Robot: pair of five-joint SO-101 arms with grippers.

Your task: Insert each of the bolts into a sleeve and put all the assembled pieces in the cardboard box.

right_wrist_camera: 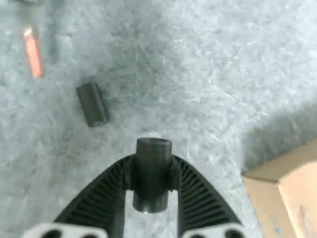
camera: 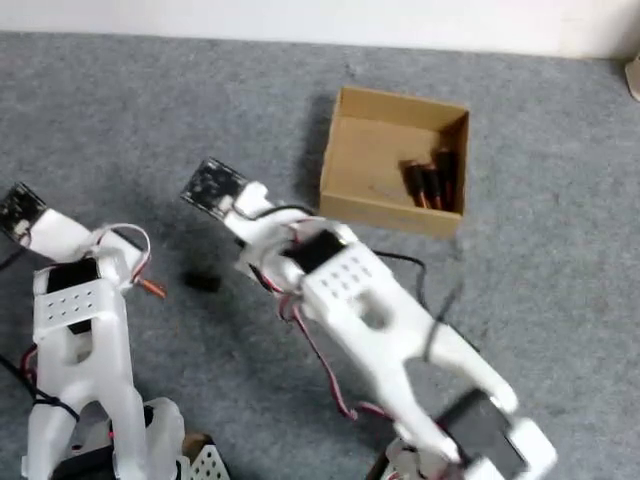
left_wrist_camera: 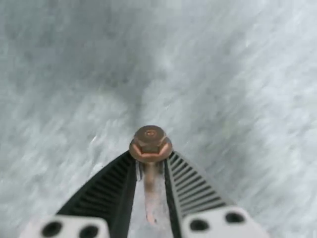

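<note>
We note left fingers (left_wrist_camera: 111,191) clamped on bolt (left_wrist_camera: 150,144), head past tips | right fingers (right_wrist_camera: 106,193) clamped on sleeve (right_wrist_camera: 152,173) | high view: second sleeve (camera: 203,282) on bench (camera: 120,120), pieces (camera: 430,185) in cardboard box (camera: 385,212).

The cardboard box (camera: 395,160) sits far back on the counter (camera: 540,300), with assembled pieces (camera: 432,185) lying inside by its right wall. A loose sleeve (camera: 203,282) lies on the counter between my two arms. My left tool (left_wrist_camera: 150,161) grips a bolt (left_wrist_camera: 150,144). My right tool (right_wrist_camera: 152,166) grips a second sleeve (right_wrist_camera: 153,148).
</note>
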